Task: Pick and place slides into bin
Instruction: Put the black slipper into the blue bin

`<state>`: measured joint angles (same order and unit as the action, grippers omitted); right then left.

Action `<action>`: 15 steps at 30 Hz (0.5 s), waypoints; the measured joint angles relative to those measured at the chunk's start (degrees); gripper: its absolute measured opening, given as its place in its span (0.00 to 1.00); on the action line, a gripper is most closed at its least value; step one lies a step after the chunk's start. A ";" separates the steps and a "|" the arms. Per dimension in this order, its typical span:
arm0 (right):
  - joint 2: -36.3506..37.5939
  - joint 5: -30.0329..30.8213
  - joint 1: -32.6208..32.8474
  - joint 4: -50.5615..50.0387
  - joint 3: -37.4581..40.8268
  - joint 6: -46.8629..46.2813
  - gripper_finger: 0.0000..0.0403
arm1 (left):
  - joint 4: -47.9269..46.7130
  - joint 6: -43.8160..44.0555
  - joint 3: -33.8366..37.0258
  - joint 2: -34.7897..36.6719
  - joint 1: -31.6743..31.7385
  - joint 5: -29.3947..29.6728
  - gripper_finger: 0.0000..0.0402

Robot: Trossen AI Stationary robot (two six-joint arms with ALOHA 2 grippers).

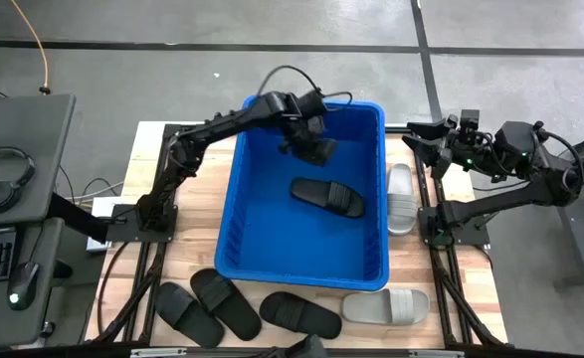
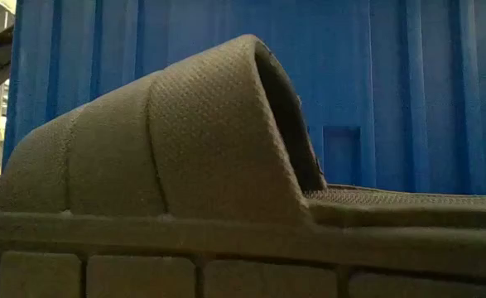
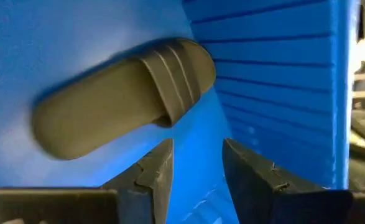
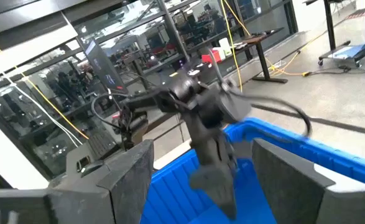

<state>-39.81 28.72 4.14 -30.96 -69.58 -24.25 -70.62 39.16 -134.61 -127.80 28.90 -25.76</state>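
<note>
The blue bin [image 1: 234,214] stands in the middle of the table. One black slide [image 1: 326,196] lies flat on the bin's floor, strap up; the left wrist view shows it too [image 3: 120,106]. My left gripper [image 1: 319,151] hangs over the bin's far part, above this slide, open with nothing between its fingers [image 3: 198,148]. My right gripper [image 1: 423,144] waits raised beyond the bin's far right corner, open and empty [image 4: 201,180]. Outside the bin, a white slide [image 1: 401,197] lies by its right wall. A grey slide [image 1: 386,305] and black slides [image 1: 299,313] [image 1: 225,301] [image 1: 185,313] lie along its near side.
Another black slide [image 2: 185,141] lies at the table's near edge, right in front of the low camera, with the bin's ribbed wall [image 2: 408,83] behind it. A desk with headphones [image 1: 3,177] and a keyboard stands left of the table.
</note>
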 joint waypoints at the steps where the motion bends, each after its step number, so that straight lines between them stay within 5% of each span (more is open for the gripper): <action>1: 0.00 -0.07 0.01 -0.03 0.00 -0.30 0.65 | -1.53 -1.52 -0.30 0.93 0.00 1.04 0.31; 15: 0.00 -7.59 0.00 -0.07 0.00 -4.21 0.65 | -17.64 -13.95 -0.39 16.93 -1.59 14.37 0.31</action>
<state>-39.82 21.13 4.14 -31.03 -69.58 -28.45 -88.26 25.21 -135.00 -110.86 27.31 -11.40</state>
